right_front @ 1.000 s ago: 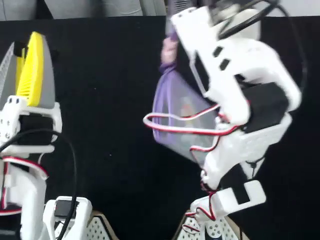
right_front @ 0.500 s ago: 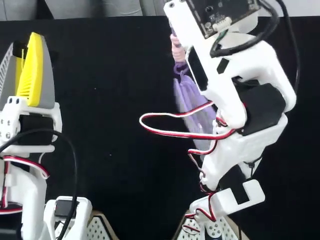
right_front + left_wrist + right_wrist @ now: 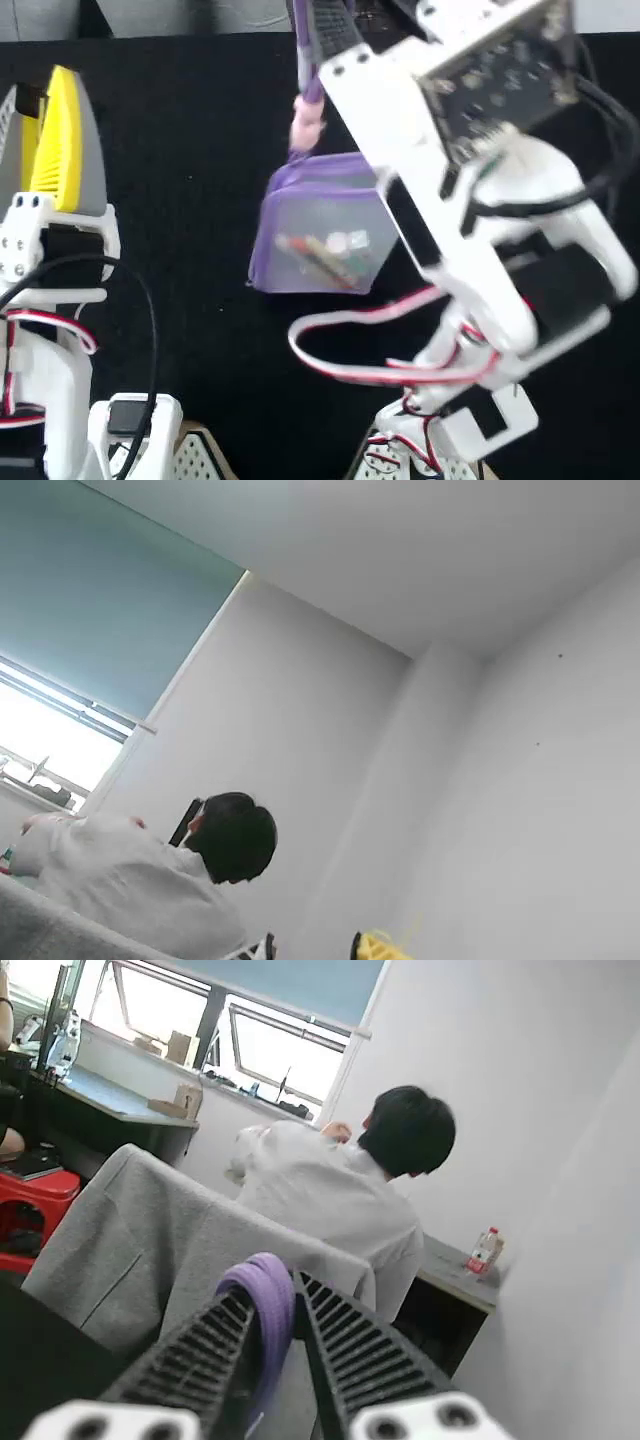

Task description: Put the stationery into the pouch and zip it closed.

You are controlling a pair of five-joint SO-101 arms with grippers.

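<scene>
Right gripper (image 3: 278, 1298), its ribbed black fingers (image 3: 345, 1345) pressed against a purple strap (image 3: 262, 1275) that runs between them. Beyond the gripper hangs a grey cloth (image 3: 150, 1230), and a red stool (image 3: 30, 1195) stands farther off.

Purple pouch (image 3: 318, 232), black table (image 3: 190, 200)

Two robot arms stand at one black tabletop (image 3: 200, 200): the left arm (image 3: 50, 260) at about eight o'clock and the right arm (image 3: 480, 200) at about four o'clock. One purple pouch (image 3: 320, 235) hangs near the centre. It holds a few small pieces of stationery (image 3: 325, 248), perhaps three; the exact count cannot be told. The pouch has one strap (image 3: 313, 90) toward twelve o'clock, carrying one pink tag (image 3: 303, 125). The right gripper (image 3: 275, 1290) has two ribbed jaws, both pressed on that strap. Behind are one red stool (image 3: 25, 1195) and one red-capped bottle (image 3: 484, 1250).
</scene>
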